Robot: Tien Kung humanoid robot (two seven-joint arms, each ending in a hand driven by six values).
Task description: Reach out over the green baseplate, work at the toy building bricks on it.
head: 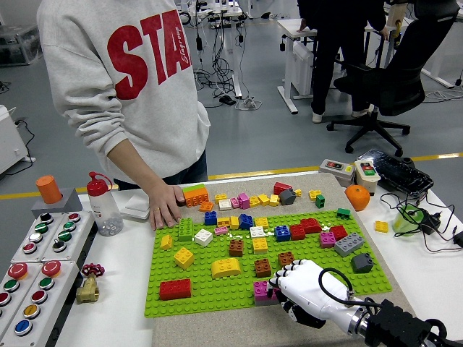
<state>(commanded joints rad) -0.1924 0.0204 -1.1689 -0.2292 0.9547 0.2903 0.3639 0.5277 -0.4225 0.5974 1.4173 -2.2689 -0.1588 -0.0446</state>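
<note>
The right robot hand (302,288) rests at the near edge of the green baseplate (217,289), fingers curled against a pink brick (260,290); whether they grip it is unclear. Other bricks stand scattered across the baseplate. A person's hand (166,204) lies flat on the bench at the baseplate's far left corner.

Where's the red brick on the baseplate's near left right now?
In the head view, the red brick sits near the green baseplate's near-left corner, below a yellow brick.

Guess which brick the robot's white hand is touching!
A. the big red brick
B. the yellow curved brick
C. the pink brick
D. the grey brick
C: the right hand has its fingers against the pink brick at the green baseplate's near edge.
</note>
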